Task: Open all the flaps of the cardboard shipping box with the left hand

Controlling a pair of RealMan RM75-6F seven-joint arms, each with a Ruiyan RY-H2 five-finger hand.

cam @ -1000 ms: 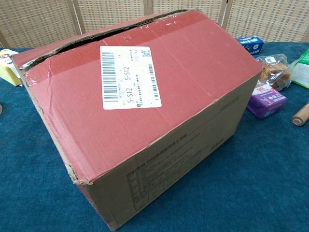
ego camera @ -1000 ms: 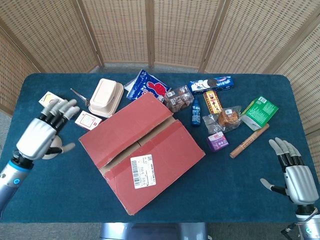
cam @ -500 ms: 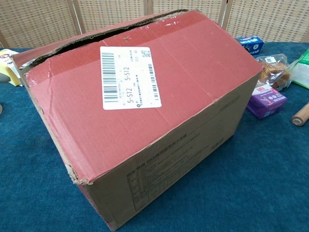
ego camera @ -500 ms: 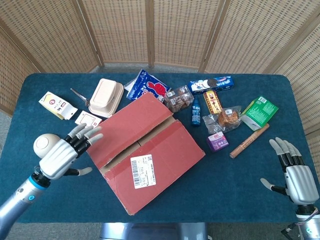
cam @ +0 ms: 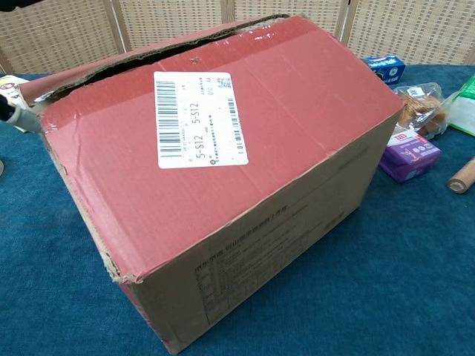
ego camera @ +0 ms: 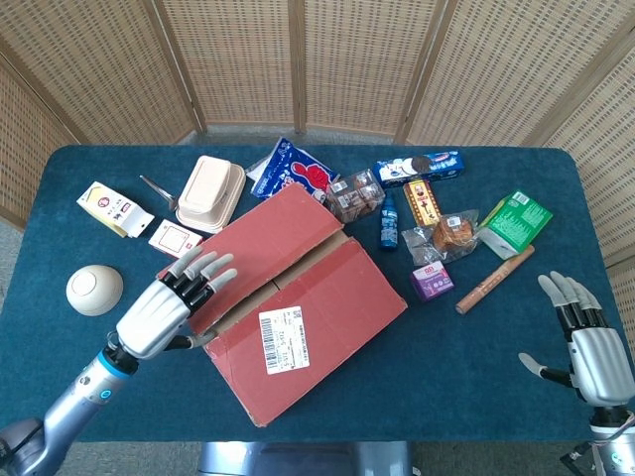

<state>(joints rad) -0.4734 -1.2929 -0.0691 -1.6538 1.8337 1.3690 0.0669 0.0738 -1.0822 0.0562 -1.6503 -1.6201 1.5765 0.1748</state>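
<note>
At the middle of the bench (ego camera: 476, 397) the cardboard shipping box (ego camera: 298, 307) sits skewed, one corner toward the front edge, its two red top flaps lying nearly shut with a dark seam between them. The flap with the white shipping label (ego camera: 284, 340) is the nearer one; the far flap (ego camera: 260, 250) looks slightly lifted along the seam in the chest view.

The left hand (ego camera: 171, 302) hovers at the box's left end, fingers spread and holding nothing, fingertips reaching over the far flap's left edge. Whether they touch the cardboard, I cannot tell.

To do this step well, I judge it best to hook the fingertips into the seam gap at the left end, where the far flap already stands proud, and swing that flap outward toward the rear edge, pivoting about its fold rather than pushing down. A flat press would only shove the box sideways.

The right hand (ego camera: 587, 347) waits near the front right corner, fingers apart, empty.
</note>
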